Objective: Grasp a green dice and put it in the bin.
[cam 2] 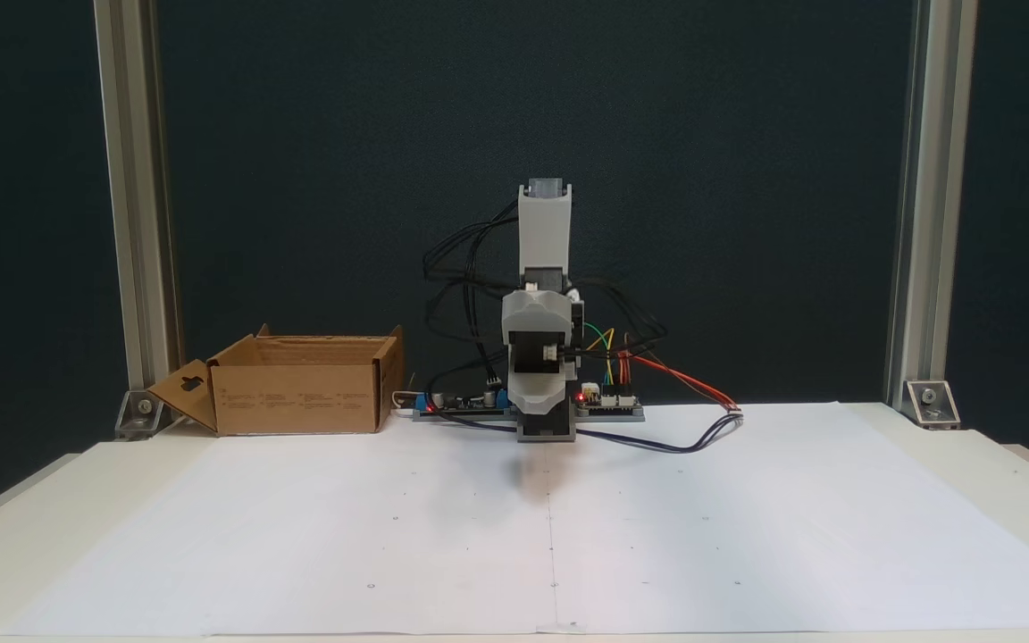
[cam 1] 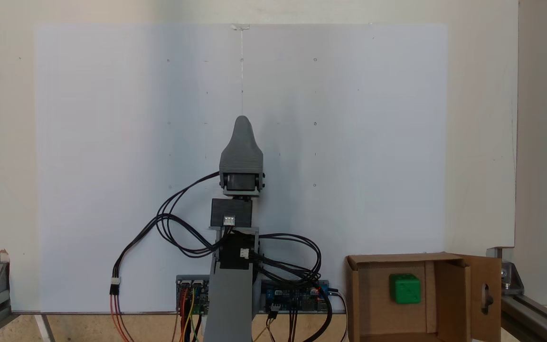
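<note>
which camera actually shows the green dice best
The fixed view looking down from above: the green dice lies in plain sight on the floor of the bin. In the other fixed view, the bin's front wall hides its inside.

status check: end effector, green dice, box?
End effector over the white paper sheet, jaws partly open. Small bright green plastic dice lying inside the brown cardboard box. Nothing held, nothing obstructing.

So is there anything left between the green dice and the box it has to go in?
No. In a fixed view the green dice already lies inside the cardboard box, on its floor, so nothing visible stands in the way. The gripper is folded over the white sheet, apart from the box.
</note>
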You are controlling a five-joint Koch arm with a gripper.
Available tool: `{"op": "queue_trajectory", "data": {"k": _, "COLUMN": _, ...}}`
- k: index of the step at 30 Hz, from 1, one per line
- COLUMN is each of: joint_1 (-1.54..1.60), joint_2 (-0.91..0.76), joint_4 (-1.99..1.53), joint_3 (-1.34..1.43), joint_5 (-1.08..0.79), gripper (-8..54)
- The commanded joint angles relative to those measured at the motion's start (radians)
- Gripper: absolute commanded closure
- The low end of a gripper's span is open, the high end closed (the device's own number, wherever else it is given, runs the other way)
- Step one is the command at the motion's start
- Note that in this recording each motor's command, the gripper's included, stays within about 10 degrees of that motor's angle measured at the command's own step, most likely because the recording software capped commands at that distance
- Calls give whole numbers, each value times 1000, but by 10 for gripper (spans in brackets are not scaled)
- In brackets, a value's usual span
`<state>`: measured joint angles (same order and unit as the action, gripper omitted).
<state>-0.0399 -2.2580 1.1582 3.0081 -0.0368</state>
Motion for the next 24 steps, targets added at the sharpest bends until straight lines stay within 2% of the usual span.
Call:
{"op": "queue_trajectory", "data": {"k": 1, "joint_1": -6, "joint_2": -115, "joint_4": 167, "joint_3": 12, "joint_5": 18, "gripper": 24}}
{"op": "queue_trajectory", "data": {"k": 6, "joint_1": -6, "joint_2": -115, "joint_4": 351, "joint_3": 107, "joint_5": 21, "gripper": 19}}
{"op": "queue_trajectory", "data": {"k": 24, "joint_1": -3, "joint_2": -107, "joint_4": 345, "joint_3": 121, "joint_5": 18, "gripper": 11}}
